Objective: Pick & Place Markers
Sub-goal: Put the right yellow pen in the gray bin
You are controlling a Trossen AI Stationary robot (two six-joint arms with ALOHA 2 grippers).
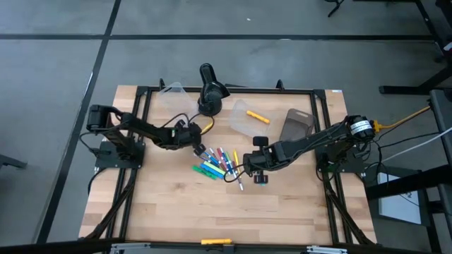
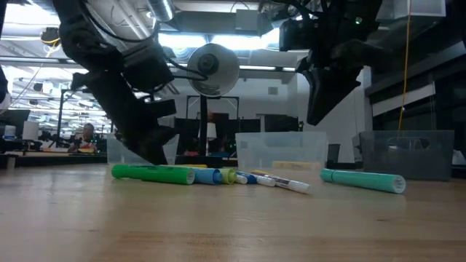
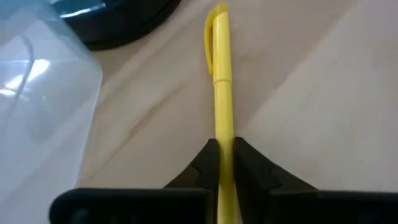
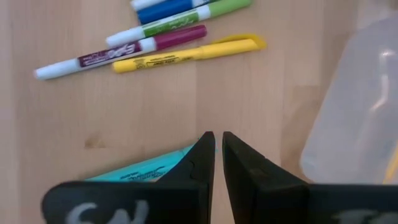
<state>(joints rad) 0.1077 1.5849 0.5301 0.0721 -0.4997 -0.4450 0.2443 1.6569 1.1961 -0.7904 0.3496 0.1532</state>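
Left wrist view shows the left gripper [image 3: 225,163] pinching a yellow marker [image 3: 221,74], its dark fingers pressed against the pen's barrel on both sides while the capped end points toward the black desk lamp [image 3: 118,18]. From above, that gripper [image 1: 198,143] sits just beside the lamp's base [image 1: 210,104], on the side facing the pile of markers [image 1: 215,164], with the yellow pen [image 1: 206,128] sticking out between gripper and lamp.

The pile lies on the wooden table [image 1: 176,212] a little farther from the lamp than the left gripper: green, blue, red and yellow pens fanned close together.

The right gripper [image 1: 252,169] hovers just beside the pile, on its side away from the left arm. Its fingers [image 4: 198,163] are pressed together with nothing between them, and a teal marker [image 4: 146,169] lies on the wood under them. A purple marker [image 4: 124,50] and a yellow highlighter [image 4: 189,55] lie side by side beyond.

A clear tub [image 1: 248,116] beside the lamp holds an orange-yellow marker [image 1: 257,116].
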